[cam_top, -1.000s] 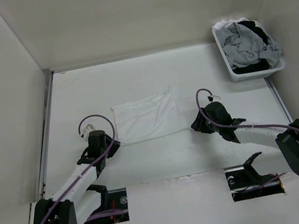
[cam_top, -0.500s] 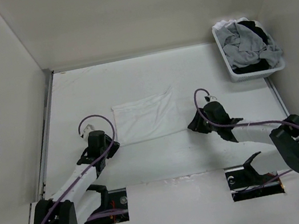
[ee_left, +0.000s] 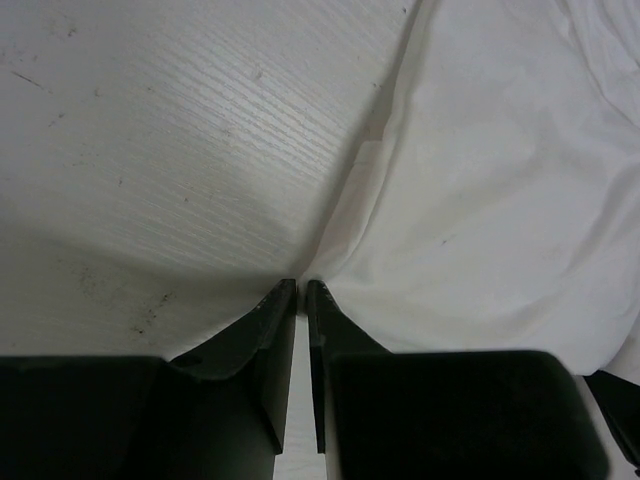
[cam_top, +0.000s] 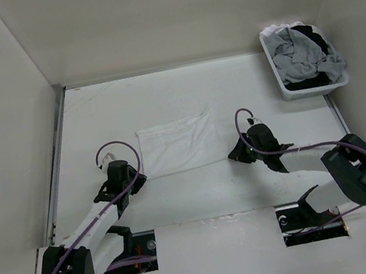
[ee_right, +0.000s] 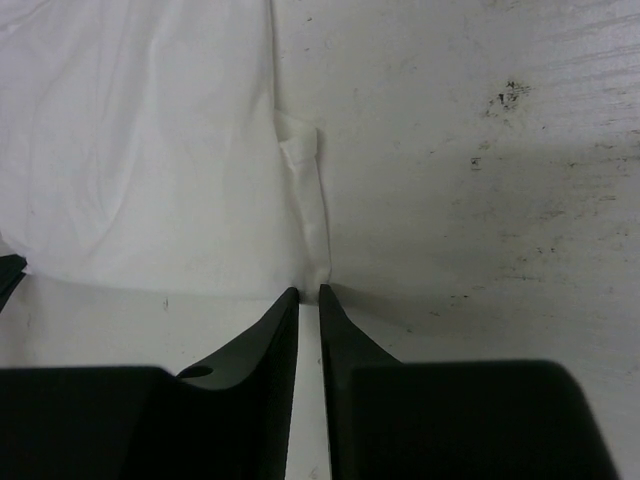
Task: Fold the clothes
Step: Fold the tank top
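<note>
Both corners pinched
I see the left gripper (ee_left: 300, 285) and right gripper (ee_right: 308, 292) nipping the white garment (cam_top: 178, 143) at its 7 and 5 o'clock corners (jaws pressed together).

Garment (cam_top: 177, 144): plain white, no print. Table (cam_top: 162, 98): off-white, with fine parallel grain lines and scattered dark specks in the wrist views. Left gripper (ee_left: 300, 290) and right gripper (ee_right: 308, 295): black fingers. Left arm (cam_top: 91, 220) and right arm (cam_top: 308, 161): black joints, white links, purple cables (cam_top: 110, 147). Basket (cam_top: 273, 68): white. Pile inside (cam_top: 299, 52): grey and black.
</note>
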`<move>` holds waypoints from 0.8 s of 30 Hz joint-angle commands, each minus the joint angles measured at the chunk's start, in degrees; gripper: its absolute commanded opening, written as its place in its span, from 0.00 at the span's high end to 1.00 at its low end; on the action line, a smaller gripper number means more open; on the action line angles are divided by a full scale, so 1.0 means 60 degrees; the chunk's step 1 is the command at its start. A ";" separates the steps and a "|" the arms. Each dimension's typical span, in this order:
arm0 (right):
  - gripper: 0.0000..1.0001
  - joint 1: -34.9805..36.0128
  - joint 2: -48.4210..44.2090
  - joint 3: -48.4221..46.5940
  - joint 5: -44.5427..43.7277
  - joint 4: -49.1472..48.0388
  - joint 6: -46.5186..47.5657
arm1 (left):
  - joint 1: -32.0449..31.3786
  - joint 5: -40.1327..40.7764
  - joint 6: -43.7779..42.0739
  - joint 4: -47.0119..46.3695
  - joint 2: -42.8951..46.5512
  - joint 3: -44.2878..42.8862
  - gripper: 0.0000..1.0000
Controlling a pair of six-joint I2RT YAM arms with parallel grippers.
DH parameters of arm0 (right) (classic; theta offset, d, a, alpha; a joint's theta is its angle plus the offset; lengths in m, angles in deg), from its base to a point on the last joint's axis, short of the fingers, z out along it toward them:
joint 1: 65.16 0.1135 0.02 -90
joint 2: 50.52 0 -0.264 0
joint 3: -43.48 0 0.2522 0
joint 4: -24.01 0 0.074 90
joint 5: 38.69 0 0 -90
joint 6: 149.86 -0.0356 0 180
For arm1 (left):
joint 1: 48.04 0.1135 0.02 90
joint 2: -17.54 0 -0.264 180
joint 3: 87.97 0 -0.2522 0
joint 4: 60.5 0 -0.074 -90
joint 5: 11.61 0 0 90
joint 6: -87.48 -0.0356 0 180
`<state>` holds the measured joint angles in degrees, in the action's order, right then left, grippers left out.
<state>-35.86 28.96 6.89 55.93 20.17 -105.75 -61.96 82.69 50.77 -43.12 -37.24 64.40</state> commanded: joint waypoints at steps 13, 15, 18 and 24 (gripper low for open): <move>1.00 0.1142 -0.4802 -0.0515 -0.1661 0.2956 0.0235 | -0.0836 0.0293 -0.0430 0.3243 0.3808 -0.2020 0.97; 1.00 0.1611 -0.6136 -0.1041 -0.2189 0.4523 0.0323 | -0.1173 0.0747 -0.0533 0.4357 0.4615 -0.2884 0.97; 1.00 0.2460 -0.7589 -0.2080 -0.3082 0.6634 0.0281 | -0.1729 0.1304 -0.0563 0.5604 0.5277 -0.4072 0.97; 1.00 0.4744 -0.8355 -0.4059 -0.5103 0.8997 -0.0305 | -0.2434 0.1935 -0.0372 0.6589 0.5776 -0.5495 0.98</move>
<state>-12.10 -21.09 -13.33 34.42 62.68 -105.75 -75.53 90.80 48.72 -10.42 -2.73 33.78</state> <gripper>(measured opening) 0.005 0.032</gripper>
